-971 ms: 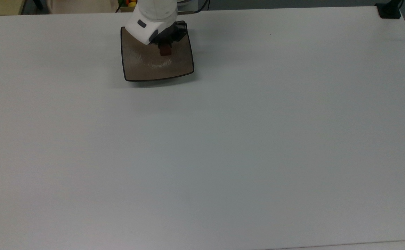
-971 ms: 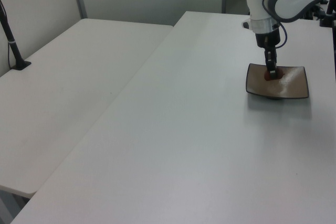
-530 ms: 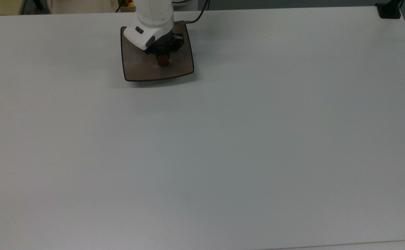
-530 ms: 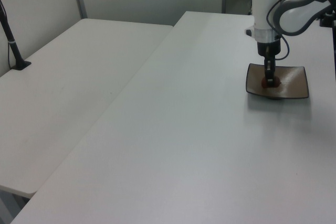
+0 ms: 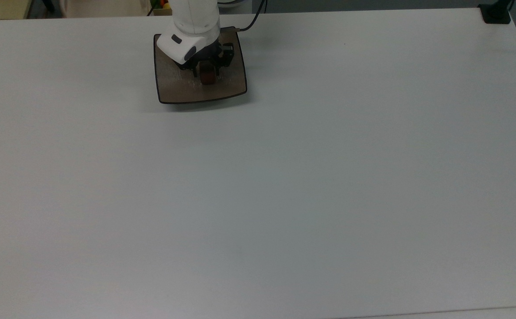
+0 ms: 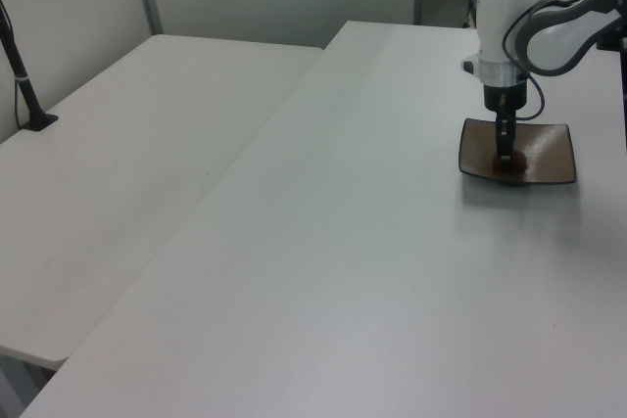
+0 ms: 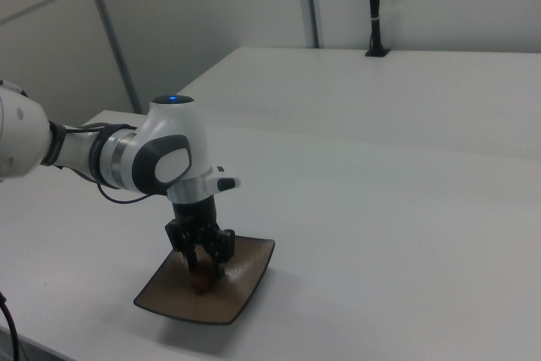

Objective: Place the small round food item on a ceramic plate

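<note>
While the white table (image 5: pixel 284 177) stretches bare in front, the ceramic plate (image 5: pixel 226 91) sits near its far edge in the top view, the small round food item (image 5: pixel 207 78) resting on it between the gripper (image 5: pixel 207 74) fingers, slightly parted around it.

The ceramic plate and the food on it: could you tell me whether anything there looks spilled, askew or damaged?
Nothing stands out. The ceramic plate sits flat on the white table, and the small round food item is on it, with the hand right over the item. No spill or crack is visible.
</note>
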You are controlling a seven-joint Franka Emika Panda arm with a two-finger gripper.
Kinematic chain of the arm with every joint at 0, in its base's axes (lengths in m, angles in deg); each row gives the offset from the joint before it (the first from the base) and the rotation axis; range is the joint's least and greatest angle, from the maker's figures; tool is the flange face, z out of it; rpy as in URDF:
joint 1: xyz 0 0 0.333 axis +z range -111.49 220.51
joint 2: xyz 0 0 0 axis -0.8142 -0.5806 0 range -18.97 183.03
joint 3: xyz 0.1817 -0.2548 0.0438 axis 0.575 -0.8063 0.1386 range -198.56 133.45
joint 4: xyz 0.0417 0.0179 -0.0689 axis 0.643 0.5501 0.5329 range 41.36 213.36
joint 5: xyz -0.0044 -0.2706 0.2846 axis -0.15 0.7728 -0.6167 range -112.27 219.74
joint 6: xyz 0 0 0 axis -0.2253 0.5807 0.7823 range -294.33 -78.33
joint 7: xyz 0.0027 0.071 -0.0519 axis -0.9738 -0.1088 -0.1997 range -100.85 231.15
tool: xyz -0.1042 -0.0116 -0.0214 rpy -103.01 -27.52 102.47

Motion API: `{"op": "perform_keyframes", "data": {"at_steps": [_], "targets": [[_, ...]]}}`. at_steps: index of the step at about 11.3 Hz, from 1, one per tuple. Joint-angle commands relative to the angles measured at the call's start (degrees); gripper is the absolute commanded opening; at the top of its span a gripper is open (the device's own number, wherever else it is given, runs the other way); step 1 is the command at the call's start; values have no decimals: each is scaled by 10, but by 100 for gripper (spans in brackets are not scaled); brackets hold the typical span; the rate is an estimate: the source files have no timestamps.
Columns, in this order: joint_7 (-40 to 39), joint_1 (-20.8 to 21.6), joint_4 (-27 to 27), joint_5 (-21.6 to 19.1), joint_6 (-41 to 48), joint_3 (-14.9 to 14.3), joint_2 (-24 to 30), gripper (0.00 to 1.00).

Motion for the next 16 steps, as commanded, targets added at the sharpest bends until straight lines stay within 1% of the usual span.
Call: {"op": "perform_keyframes", "data": {"at_steps": [1,2,3,5,8,9,10,12,13,14,16], "targets": [[-6,2,16,5,-3,-7,30,90],[-6,3,7,6,10,-7,35,91],[-4,3,-29,5,51,-7,40,99],[9,4,-124,4,160,-6,40,100],[18,11,-242,0,268,1,40,100],[26,11,-281,-2,303,10,39,100],[37,11,-313,-4,334,12,39,100],[67,11,-358,-6,363,20,39,100],[88,11,-372,-10,364,22,39,100],[95,11,-378,-22,361,28,37,100],[83,5,-382,-56,346,29,36,100]]}}
